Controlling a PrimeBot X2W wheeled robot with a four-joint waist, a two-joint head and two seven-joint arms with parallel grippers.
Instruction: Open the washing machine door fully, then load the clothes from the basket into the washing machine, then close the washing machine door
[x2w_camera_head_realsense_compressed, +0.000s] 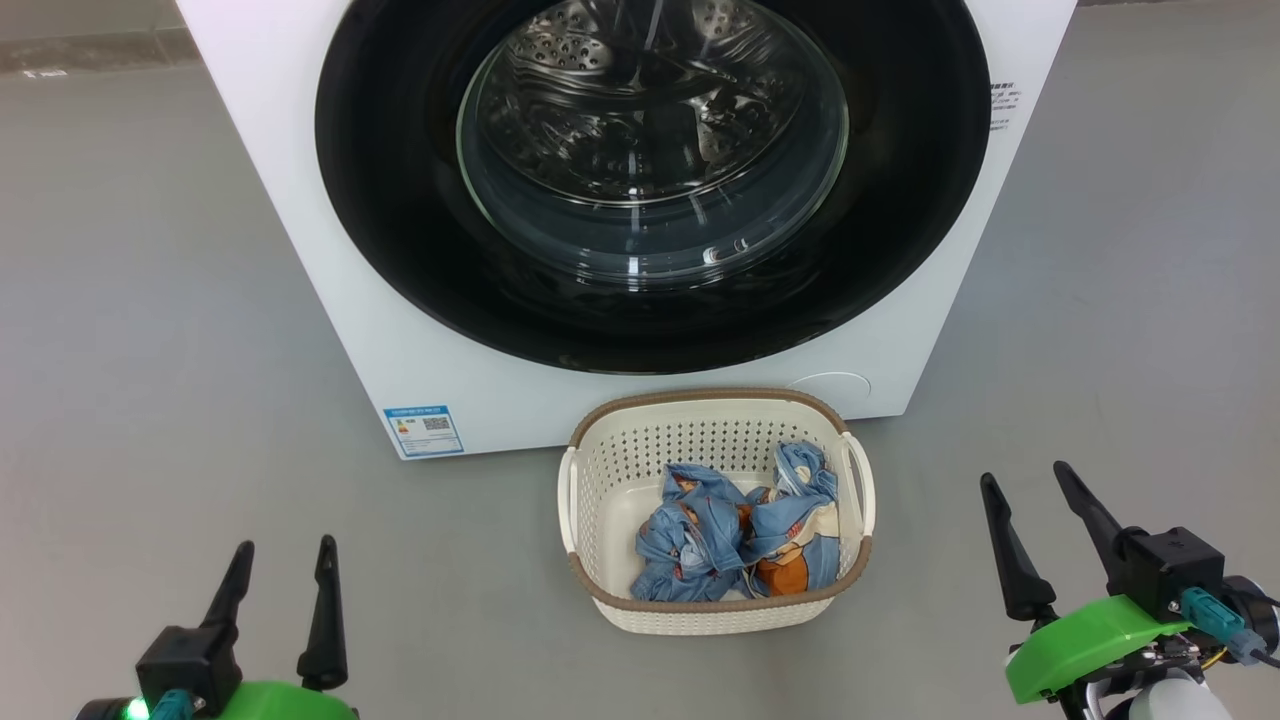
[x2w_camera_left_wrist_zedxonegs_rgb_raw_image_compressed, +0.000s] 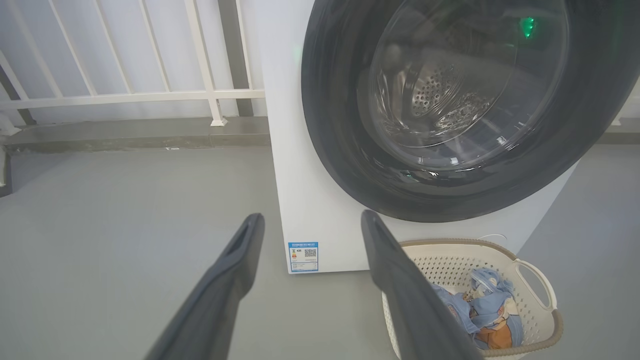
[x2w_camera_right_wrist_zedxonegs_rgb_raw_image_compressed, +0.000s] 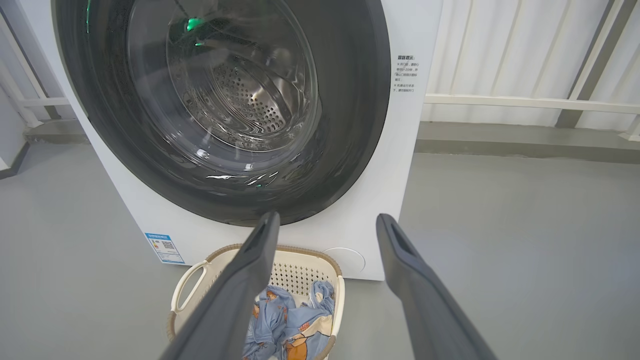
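The white washing machine (x2w_camera_head_realsense_compressed: 300, 180) stands ahead with its round black-rimmed door (x2w_camera_head_realsense_compressed: 400, 230) closed flat against the front; the steel drum shows through the glass bowl (x2w_camera_head_realsense_compressed: 650, 150). On the floor in front sits the cream basket (x2w_camera_head_realsense_compressed: 610, 470), holding light-blue clothes (x2w_camera_head_realsense_compressed: 730, 535) with orange bear prints. My left gripper (x2w_camera_head_realsense_compressed: 285, 550) is open at the lower left, well left of the basket. At the lower right my right gripper (x2w_camera_head_realsense_compressed: 1030, 480) is open too, right of the basket. The left wrist view shows the door (x2w_camera_left_wrist_zedxonegs_rgb_raw_image_compressed: 340, 140) and basket (x2w_camera_left_wrist_zedxonegs_rgb_raw_image_compressed: 537, 280); the right wrist view shows the door (x2w_camera_right_wrist_zedxonegs_rgb_raw_image_compressed: 350, 125) and clothes (x2w_camera_right_wrist_zedxonegs_rgb_raw_image_compressed: 285, 325).
Grey floor (x2w_camera_head_realsense_compressed: 150, 350) spreads on both sides of the machine. A blue label (x2w_camera_head_realsense_compressed: 423, 430) marks its lower left corner. A white railing (x2w_camera_left_wrist_zedxonegs_rgb_raw_image_compressed: 125, 93) over a low kerb runs behind the machine, and continues as railing (x2w_camera_right_wrist_zedxonegs_rgb_raw_image_compressed: 525, 102) on the right.
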